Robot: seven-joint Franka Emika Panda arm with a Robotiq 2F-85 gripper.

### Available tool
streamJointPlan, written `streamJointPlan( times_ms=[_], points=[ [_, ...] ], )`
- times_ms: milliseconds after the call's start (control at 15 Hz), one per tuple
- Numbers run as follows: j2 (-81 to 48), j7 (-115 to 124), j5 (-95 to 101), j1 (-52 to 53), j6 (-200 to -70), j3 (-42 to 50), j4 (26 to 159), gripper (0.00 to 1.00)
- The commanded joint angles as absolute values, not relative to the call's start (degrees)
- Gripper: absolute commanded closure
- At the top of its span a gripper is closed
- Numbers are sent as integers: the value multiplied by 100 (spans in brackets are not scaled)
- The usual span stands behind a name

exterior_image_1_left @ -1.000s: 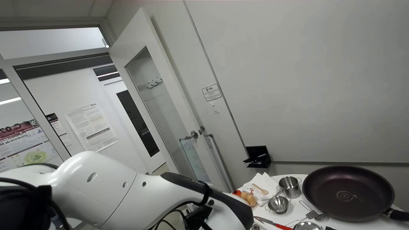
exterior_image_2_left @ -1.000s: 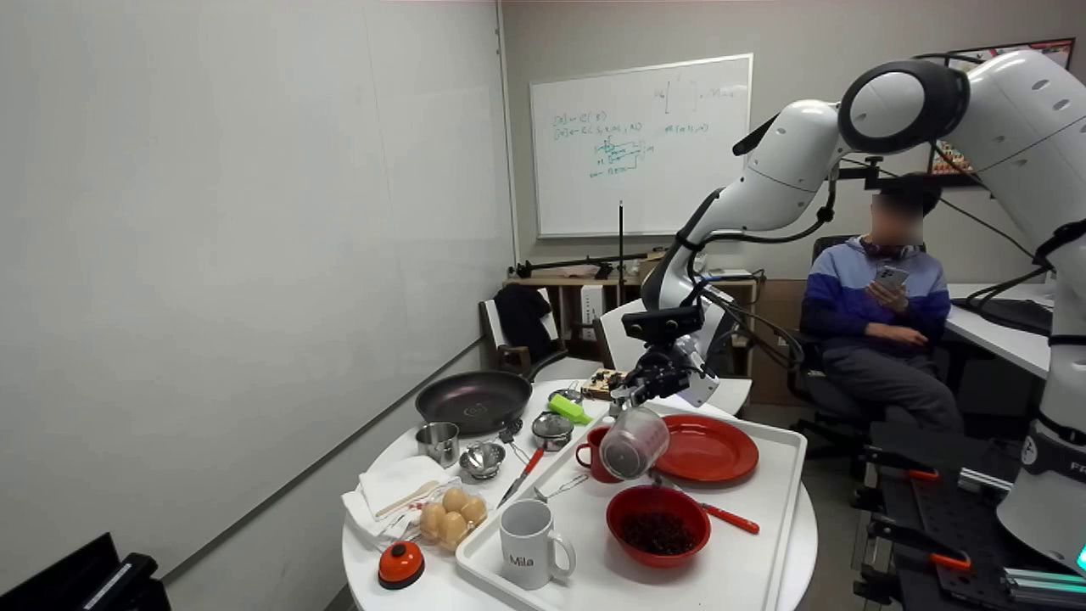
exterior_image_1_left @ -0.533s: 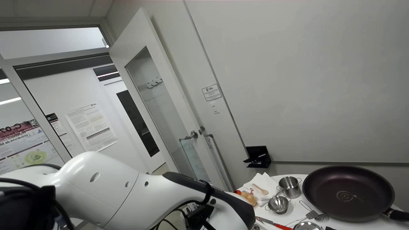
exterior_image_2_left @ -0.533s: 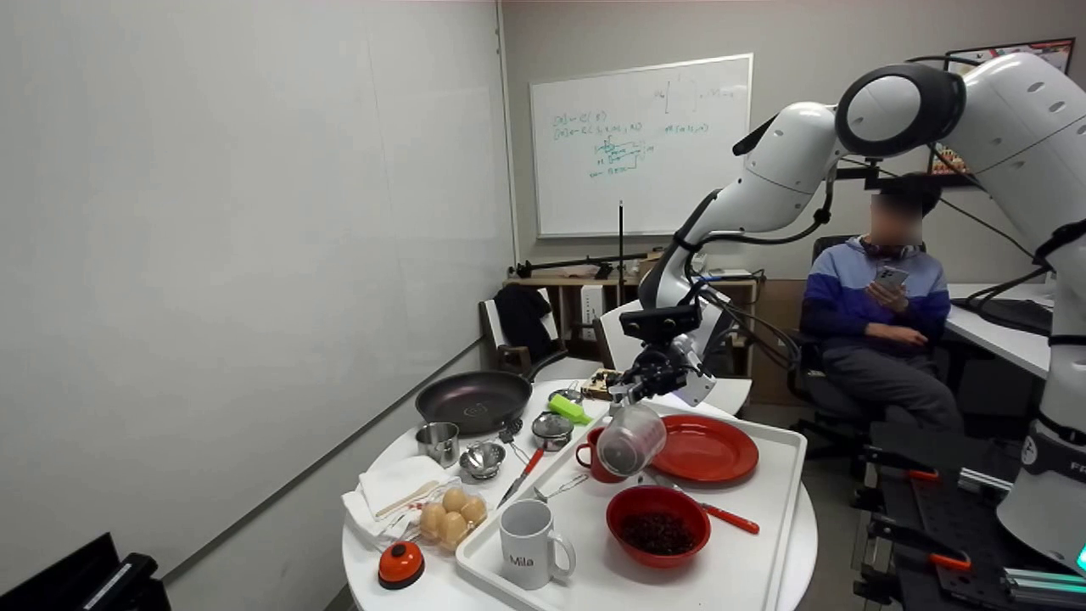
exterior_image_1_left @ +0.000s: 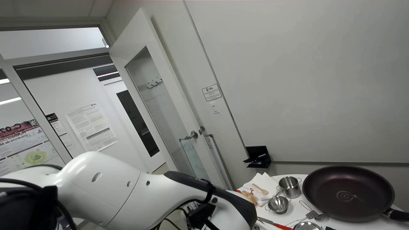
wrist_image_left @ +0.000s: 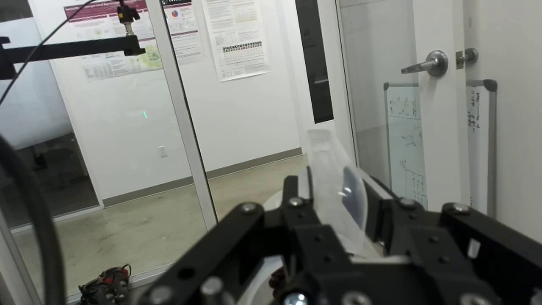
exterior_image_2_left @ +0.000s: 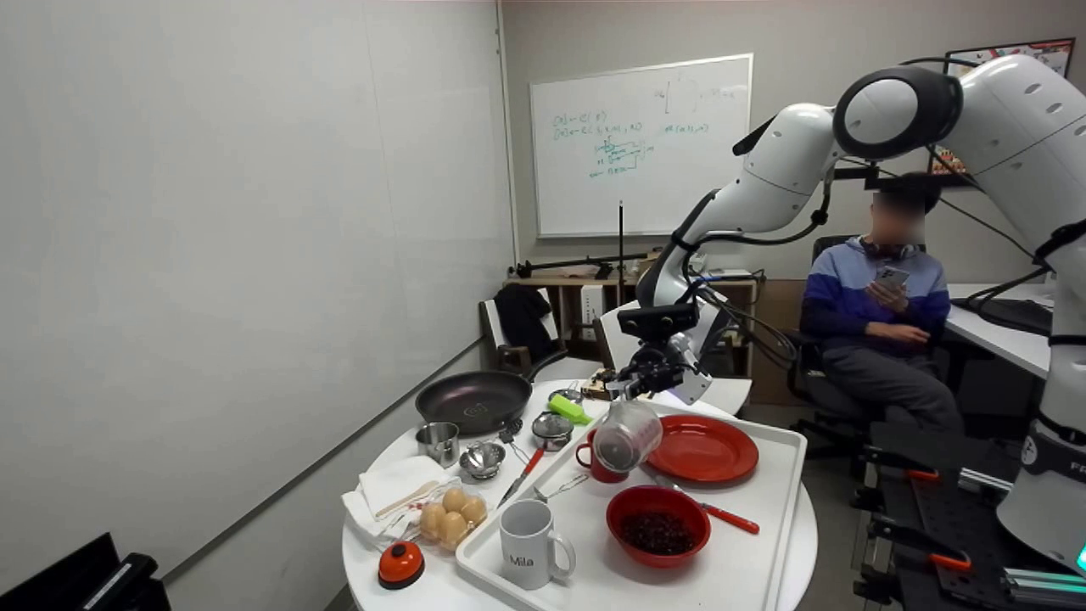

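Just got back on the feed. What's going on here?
The robot arm has its tool shut on a clear plastic cup, holding it tilted above the white tray. On that tray sit a red bowl of small dark pieces, a red plate and a gray Mila mug. Whether anything is in the cup is hard to make out. The person seated in the background is holding a phone.

Arched arm [exterior_image_2_left: 899, 110], tool [wrist_image_left: 338, 188] clamped

This is looking like a research lab: a whiteboard [exterior_image_2_left: 679, 204] is carrying handwritten formulas [exterior_image_2_left: 598, 129], posters [wrist_image_left: 236, 40] are hanging past the open door [exterior_image_1_left: 174, 92], and a robot arm [exterior_image_2_left: 780, 165] is standing beside the counter [exterior_image_2_left: 441, 591].
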State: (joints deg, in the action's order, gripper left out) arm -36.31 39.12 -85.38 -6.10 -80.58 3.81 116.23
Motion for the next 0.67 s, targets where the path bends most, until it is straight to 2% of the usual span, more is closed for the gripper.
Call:
streamJointPlan(
  times_ms=[0,600],
  points=[
    [-3753,3928,-8650,-638,-7760,419,11471,89],
    [-3877,3913,-8706,-733,-7500,472,11406,89]
  ],
)
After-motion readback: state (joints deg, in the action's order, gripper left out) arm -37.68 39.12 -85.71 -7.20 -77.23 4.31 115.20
